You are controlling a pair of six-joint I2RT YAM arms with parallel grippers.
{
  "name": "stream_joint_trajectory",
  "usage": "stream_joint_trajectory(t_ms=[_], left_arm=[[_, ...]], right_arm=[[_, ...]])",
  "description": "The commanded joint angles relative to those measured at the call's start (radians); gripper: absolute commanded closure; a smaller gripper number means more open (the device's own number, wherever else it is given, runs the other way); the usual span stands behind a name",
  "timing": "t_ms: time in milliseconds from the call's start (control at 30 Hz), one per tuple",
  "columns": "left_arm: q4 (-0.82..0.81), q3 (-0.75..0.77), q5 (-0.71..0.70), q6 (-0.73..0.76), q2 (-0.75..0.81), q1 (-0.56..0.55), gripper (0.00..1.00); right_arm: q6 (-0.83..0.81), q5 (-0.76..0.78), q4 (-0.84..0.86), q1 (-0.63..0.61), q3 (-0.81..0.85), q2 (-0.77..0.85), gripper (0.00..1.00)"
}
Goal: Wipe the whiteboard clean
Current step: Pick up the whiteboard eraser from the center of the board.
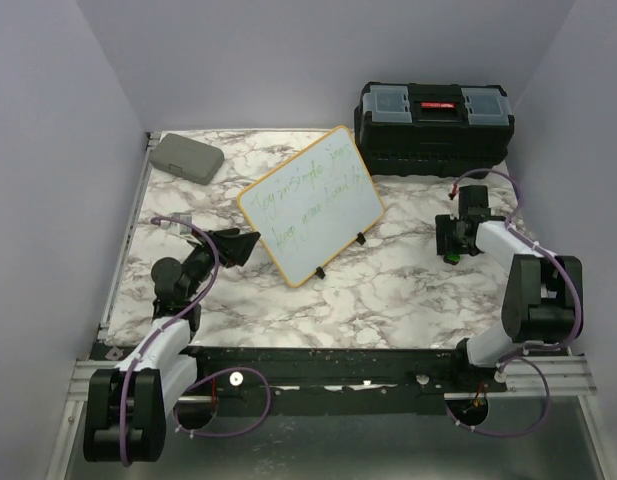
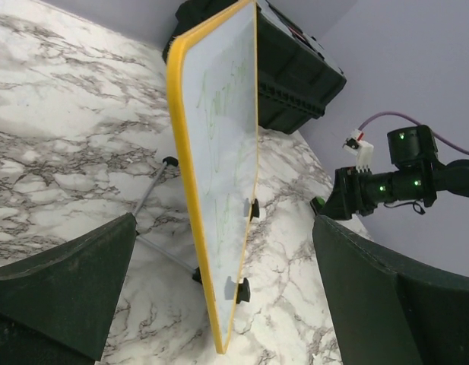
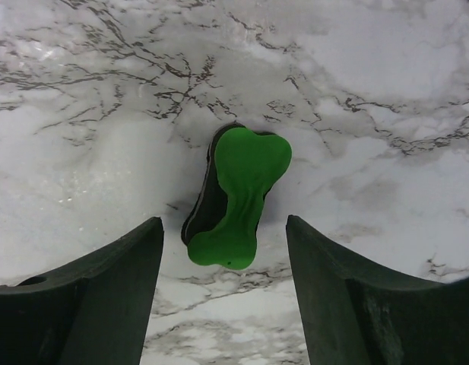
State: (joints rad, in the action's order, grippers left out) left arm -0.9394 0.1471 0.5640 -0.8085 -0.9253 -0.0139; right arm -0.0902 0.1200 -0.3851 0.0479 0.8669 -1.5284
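The whiteboard [image 1: 311, 205] stands tilted on two black feet mid-table, yellow-framed, with green handwriting on its face. In the left wrist view it [image 2: 219, 152] shows nearly edge-on. My left gripper [image 1: 238, 245] is open and empty by the board's left edge; the board's near corner sits in line between its fingers [image 2: 223, 228], a little ahead of them. My right gripper [image 1: 451, 242] is open and points down over a green bone-shaped eraser [image 3: 242, 190] with a black underside, lying flat on the marble. Its fingers [image 3: 224, 224] stand on either side of the eraser's near end, not touching it.
A black toolbox [image 1: 434, 125] stands at the back right, just behind the board. A flat grey case [image 1: 188, 157] lies at the back left. A thin wire stand [image 2: 147, 194] props the board from behind. The right arm [image 2: 394, 179] shows beyond the board.
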Motion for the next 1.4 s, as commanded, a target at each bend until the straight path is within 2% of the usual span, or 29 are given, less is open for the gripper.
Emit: stream_joint_trajectory(t_ms=[0, 200, 533, 867, 1033, 1367], left_arm=[[0.017, 0.002, -0.013, -0.016, -0.013, 0.033, 0.01], [0.015, 0.002, -0.008, -0.016, -0.015, 0.036, 0.01], [0.025, -0.002, -0.010, -0.016, -0.011, 0.038, 0.01], [0.036, 0.011, 0.040, -0.008, -0.036, 0.038, 0.02], [0.036, 0.024, 0.072, -0.013, -0.055, 0.038, 0.04], [0.018, 0.029, 0.090, -0.014, -0.093, 0.038, 0.04]], right_arm=[[0.029, 0.014, 0.025, 0.024, 0.023, -0.059, 0.35], [0.027, 0.007, 0.051, 0.050, 0.028, -0.111, 0.46], [0.029, -0.080, 0.022, 0.052, 0.061, -0.181, 0.53], [-0.121, -0.184, -0.010, 0.053, 0.064, -0.181, 0.73], [-0.219, -0.236, -0.020, 0.053, 0.055, -0.162, 0.73], [-0.289, -0.292, -0.060, 0.053, 0.059, -0.163, 0.72]])
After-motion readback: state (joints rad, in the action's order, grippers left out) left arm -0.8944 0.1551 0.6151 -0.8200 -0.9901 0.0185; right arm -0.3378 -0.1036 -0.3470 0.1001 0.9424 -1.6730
